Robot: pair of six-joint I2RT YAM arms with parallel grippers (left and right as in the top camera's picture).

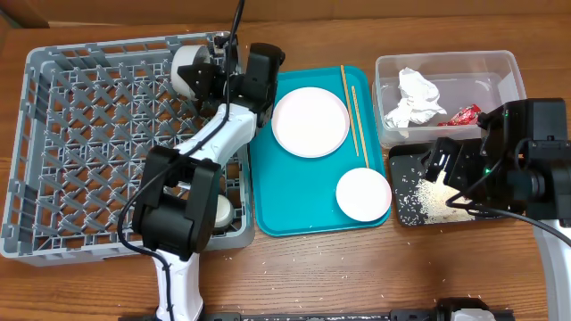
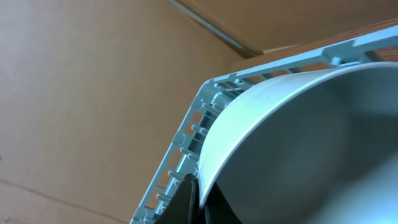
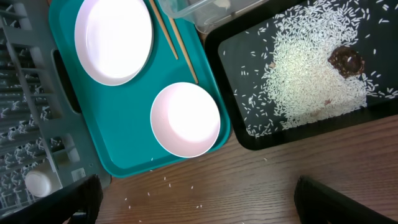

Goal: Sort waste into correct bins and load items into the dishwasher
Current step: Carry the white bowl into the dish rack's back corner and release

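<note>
The white bowl (image 1: 187, 64) stands tipped on edge, mouth sideways rather than up, just inside the dish rack's (image 1: 53, 134) far right corner, its rim pinched in my left claw (image 1: 208, 78), while my right claw (image 1: 444, 165) hangs spread wide and holding nothing, well right of the rack above the black tray (image 1: 401, 174).

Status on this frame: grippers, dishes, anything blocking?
Left gripper shut on a bowl, at the rack far edge. Right gripper open, empty, near the black tray. Plate, second bowl, chopsticks on the teal tray. No obstruction seen.
</note>
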